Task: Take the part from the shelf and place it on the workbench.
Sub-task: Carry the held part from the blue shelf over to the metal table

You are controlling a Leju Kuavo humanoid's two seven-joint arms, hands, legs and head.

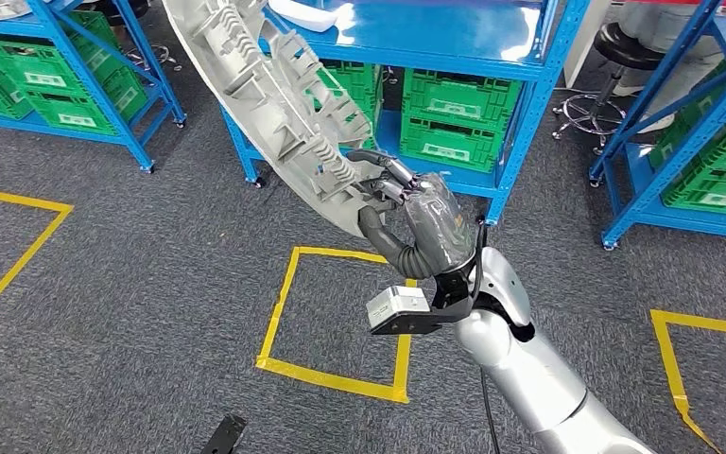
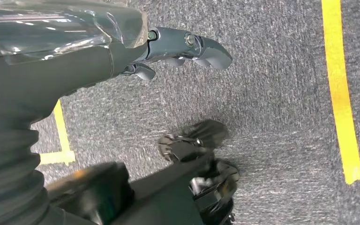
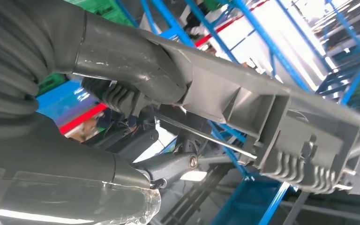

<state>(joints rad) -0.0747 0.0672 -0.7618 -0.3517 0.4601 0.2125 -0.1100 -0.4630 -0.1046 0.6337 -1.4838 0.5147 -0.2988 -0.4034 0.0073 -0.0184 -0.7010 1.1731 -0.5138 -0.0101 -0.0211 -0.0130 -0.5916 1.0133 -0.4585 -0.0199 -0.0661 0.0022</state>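
Over on the far left a blue rack (image 1: pixel 85 76) holds green crates (image 1: pixel 66 95) low down, and yellow tape (image 1: pixel 14 241) marks a square on the grey carpet (image 1: pixel 151 284). Nearer the middle, the part (image 1: pixel 265 104), a long, curved grey plastic moulding with ribs and clips on its inner face, is already off the shelf and hangs in the air in front of the middle blue shelf (image 1: pixel 454 57). It slants from the top of the head view down to the right hand (image 1: pixel 406 203), which grips its lower end, thumb on one side and dark fingers on the other. From the right wrist the thumb (image 3: pixel 131 70) lies pressed along the part's edge. The left hand (image 2: pixel 187 47) hangs low over the carpet with nothing in it, its fingers slightly bent and apart.

What worries me is the hold: the part is long and caught by one end only, so I judge its weight could lever it round in the fingers or pull it loose as the arm swings. Its raised end also sits close to the shelf's edge and could catch there on a turn.

The upper end of the part is cut off by the picture's top. How far the fingers wrap behind it I cannot make out. No workbench is anywhere to be seen. On the right stands another blue rack (image 1: pixel 681 123) with green crates, cut by the frame.
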